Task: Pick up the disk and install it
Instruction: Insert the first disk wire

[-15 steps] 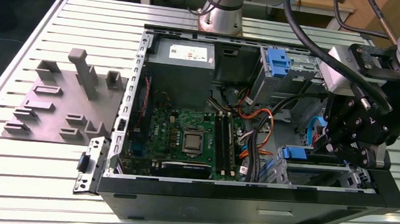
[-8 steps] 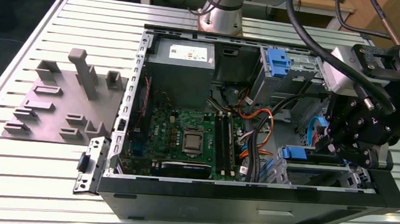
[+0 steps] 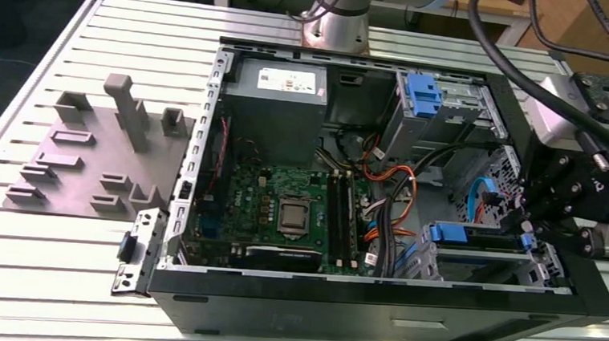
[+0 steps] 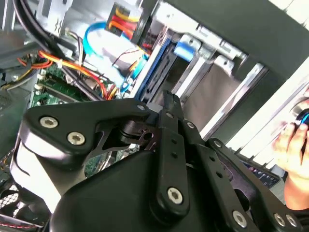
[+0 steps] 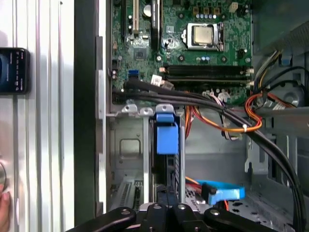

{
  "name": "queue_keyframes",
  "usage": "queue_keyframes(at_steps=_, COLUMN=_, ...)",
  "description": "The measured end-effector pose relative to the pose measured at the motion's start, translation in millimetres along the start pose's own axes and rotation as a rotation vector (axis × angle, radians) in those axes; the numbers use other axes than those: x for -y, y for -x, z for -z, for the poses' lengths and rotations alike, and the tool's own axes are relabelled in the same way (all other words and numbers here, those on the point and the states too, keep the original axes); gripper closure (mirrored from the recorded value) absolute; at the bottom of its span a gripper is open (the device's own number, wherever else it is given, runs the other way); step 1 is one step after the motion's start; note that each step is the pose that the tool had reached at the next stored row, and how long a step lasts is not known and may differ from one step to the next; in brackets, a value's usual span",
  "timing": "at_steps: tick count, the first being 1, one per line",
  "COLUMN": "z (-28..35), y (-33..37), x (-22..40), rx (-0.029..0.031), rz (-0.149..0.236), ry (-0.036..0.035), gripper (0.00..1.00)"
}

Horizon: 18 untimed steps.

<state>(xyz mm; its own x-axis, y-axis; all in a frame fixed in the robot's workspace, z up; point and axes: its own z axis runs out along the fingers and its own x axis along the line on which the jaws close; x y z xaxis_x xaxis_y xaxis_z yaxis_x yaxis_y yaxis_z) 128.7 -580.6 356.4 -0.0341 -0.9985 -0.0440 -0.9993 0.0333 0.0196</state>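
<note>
The disk (image 3: 470, 235) stands on edge in a slot of the grey drive cage (image 3: 491, 268) at the case's corner nearest the exterior view's right. Its blue bracket (image 5: 167, 135) faces the motherboard, and in the second wrist view its blue-framed edge (image 4: 153, 67) runs into the cage. My gripper (image 3: 537, 227) hangs over that cage at the disk's outer end. Its black fingers (image 4: 170, 104) are shut together, with the tips right at the disk's edge (image 5: 166, 193). They do not pinch it.
The open black computer case (image 3: 381, 308) lies on a slatted metal table (image 3: 50, 281). Cable bundles (image 5: 203, 104) and a blue data cable (image 5: 223, 194) run close beside the cage. A second cage carries a blue handle (image 3: 423, 90). A grey fixture plate (image 3: 80, 155) lies beside the case. A person's hand (image 4: 295, 145) rests near a phone (image 5: 12, 70).
</note>
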Motion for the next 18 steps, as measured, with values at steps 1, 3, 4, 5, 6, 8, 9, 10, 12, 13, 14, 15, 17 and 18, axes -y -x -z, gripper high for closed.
queue_keyframes(at_steps=1, z=0.0, y=0.5, x=2.3, rx=-0.0001, rz=0.0, ry=0.0006, gripper=0.89)
queue_keyframes(at_steps=3, z=0.0, y=1.7, x=6.5, rx=0.0001, rz=0.0, ry=0.0022, gripper=0.89)
queue_keyframes(at_steps=4, z=0.1, y=2.6, x=7.9, rx=-0.0004, rz=0.0, ry=0.0039, gripper=0.89)
queue_keyframes(at_steps=5, z=0.1, y=3.6, x=8.8, rx=-0.0005, rz=0.0, ry=0.0084, gripper=0.89)
queue_keyframes(at_steps=6, z=0.5, y=4.9, x=9.2, rx=-0.0008, rz=-0.001, ry=0.0128, gripper=0.89)
queue_keyframes(at_steps=8, z=2.0, y=7.7, x=9.3, rx=-0.001, rz=-0.001, ry=0.0159, gripper=0.89)
queue_keyframes(at_steps=9, z=2.6, y=9.5, x=9.3, rx=-0.001, rz=-0.001, ry=0.0164, gripper=0.89)
queue_keyframes(at_steps=10, z=2.7, y=11.8, x=9.5, rx=-0.0011, rz=-0.001, ry=0.0167, gripper=0.89)
queue_keyframes(at_steps=12, z=2.4, y=16.7, x=10.4, rx=-0.0017, rz=-0.001, ry=0.0172, gripper=0.89)
queue_keyframes(at_steps=13, z=2.5, y=19.3, x=11.3, rx=-0.0025, rz=-0.001, ry=0.0175, gripper=0.89)
queue_keyframes(at_steps=14, z=2.4, y=21.9, x=12.4, rx=-0.0029, rz=-0.001, ry=0.0178, gripper=0.89)
queue_keyframes(at_steps=15, z=2.2, y=24.3, x=13.7, rx=-0.0031, rz=-0.001, ry=0.0181, gripper=0.89)
queue_keyframes(at_steps=17, z=2.1, y=28.6, x=17.0, rx=-0.0033, rz=-0.001, ry=0.0193, gripper=0.89)
queue_keyframes(at_steps=18, z=2.0, y=30.6, x=18.5, rx=-0.0035, rz=-0.001, ry=0.0199, gripper=0.89)
